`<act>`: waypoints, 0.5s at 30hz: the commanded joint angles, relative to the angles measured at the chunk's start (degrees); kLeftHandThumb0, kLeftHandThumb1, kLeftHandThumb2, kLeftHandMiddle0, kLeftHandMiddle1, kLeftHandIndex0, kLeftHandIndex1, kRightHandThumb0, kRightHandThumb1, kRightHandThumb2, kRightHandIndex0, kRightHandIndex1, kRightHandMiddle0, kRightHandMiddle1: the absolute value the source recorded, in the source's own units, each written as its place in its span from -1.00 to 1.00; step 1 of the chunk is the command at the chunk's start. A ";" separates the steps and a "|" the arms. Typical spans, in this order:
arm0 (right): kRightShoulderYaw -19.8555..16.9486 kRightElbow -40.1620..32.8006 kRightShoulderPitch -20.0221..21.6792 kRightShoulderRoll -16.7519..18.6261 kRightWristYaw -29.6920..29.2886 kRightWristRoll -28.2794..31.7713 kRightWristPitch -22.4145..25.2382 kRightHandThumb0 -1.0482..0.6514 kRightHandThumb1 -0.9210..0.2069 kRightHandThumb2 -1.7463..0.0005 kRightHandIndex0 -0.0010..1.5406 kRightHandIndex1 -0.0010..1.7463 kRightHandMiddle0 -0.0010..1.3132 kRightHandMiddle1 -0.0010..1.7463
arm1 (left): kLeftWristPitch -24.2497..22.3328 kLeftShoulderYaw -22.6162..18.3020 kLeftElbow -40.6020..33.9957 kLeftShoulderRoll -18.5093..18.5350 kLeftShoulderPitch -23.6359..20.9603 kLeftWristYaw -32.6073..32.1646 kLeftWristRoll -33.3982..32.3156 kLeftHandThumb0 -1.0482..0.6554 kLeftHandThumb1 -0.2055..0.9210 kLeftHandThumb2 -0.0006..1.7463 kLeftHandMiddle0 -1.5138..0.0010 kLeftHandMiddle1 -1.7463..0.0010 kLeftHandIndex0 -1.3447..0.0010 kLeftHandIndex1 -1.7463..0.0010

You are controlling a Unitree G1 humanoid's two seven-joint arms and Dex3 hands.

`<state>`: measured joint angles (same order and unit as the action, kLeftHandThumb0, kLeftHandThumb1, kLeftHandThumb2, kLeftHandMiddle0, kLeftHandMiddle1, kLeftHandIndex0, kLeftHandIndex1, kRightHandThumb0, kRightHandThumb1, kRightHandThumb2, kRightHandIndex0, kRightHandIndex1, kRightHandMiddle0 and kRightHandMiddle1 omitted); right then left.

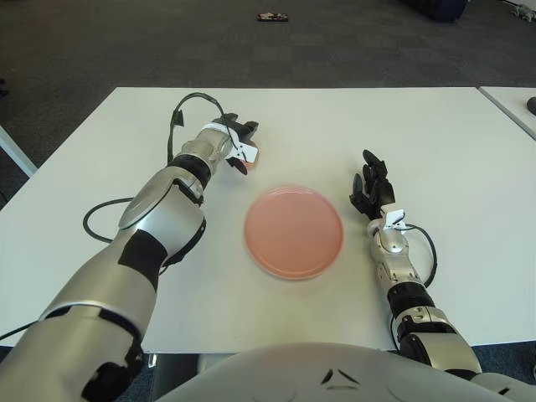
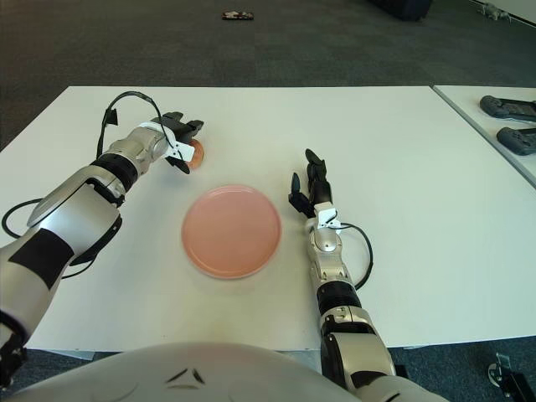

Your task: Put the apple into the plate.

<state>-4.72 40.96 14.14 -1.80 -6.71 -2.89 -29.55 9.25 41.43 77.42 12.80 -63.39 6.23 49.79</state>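
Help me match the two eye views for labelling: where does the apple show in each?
Left eye view: apple left of centre, upper half, mostly hidden by the left hand.
Right eye view: apple further left, in the same hand.
Shared landmark: the pink plate, nearer the robot and to the apple's right.

We are in what looks like a lab or office; the floor (image 1: 100, 42) is dark carpet tile; we stand at a plain white table (image 1: 435, 126) with a second one (image 2: 502, 105) beside it; two dark handheld controllers (image 2: 509, 106) lie there; a small device (image 1: 272, 16) sits on the floor.
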 commanded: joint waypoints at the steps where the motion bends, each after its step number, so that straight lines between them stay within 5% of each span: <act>1: -0.43 3.18 -2.16 0.18 -0.42 0.42 1.94 -0.49 -1.00 0.09 -0.74 -0.87 -1.00 -0.45 | -1.16 0.62 0.77 0.03 0.50 -0.07 0.61 -1.00 0.91 -0.92 1.00 1.00 1.00 1.00; 15: -0.73 3.98 -1.95 0.09 -0.57 0.44 1.85 -0.49 -1.00 0.09 -0.75 -0.87 -1.00 -0.46 | -2.44 0.11 1.22 -0.88 2.69 -1.10 -0.22 -1.00 0.98 -0.92 1.00 1.00 1.00 1.00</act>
<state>-5.04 41.91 14.65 -1.80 -7.05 -2.91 -29.88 7.16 41.73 78.34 12.19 -61.91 5.69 49.83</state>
